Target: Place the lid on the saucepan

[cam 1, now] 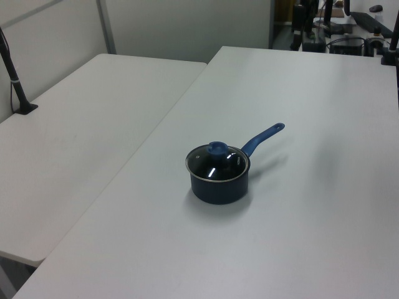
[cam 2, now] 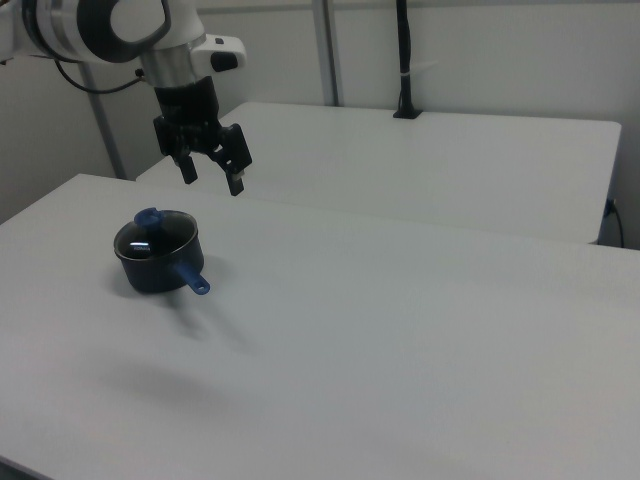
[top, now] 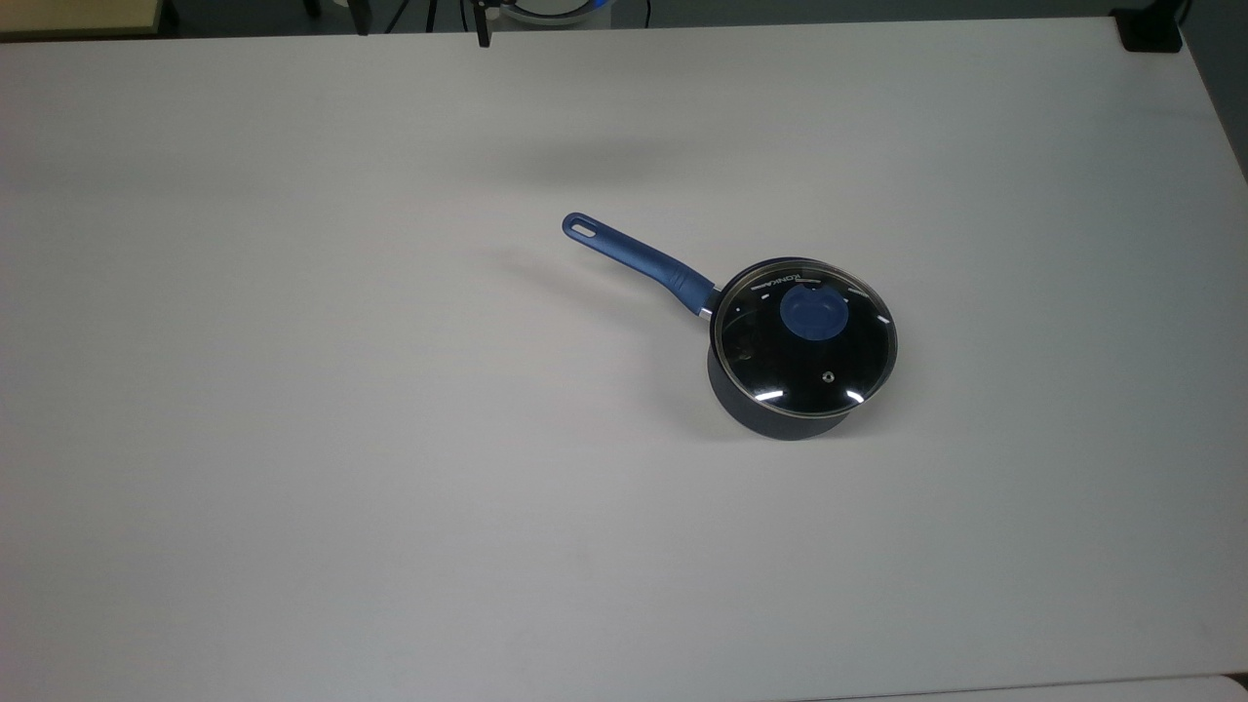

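Observation:
The dark navy saucepan [top: 775,414] [cam 1: 218,189] [cam 2: 152,274] stands upright on the white table. Its long blue handle [top: 639,256] points toward the top view's upper left. The glass lid [top: 819,366] [cam 1: 215,167] [cam 2: 160,240] rests flat on the pan's rim, and its blue knob [top: 814,312] [cam 1: 217,147] [cam 2: 148,216] points up. In the right view my gripper [cam 2: 212,177] hangs open and empty. It is well above the table, up and to the right view's right of the pan, and touches nothing.
The white table [top: 390,487] spreads wide around the pan. A second white table [cam 1: 81,131] [cam 2: 450,150] adjoins it, with a black clamped pole [cam 1: 15,75] [cam 2: 403,60] at its far edge. A black object [top: 1150,29] sits at the top view's upper right corner.

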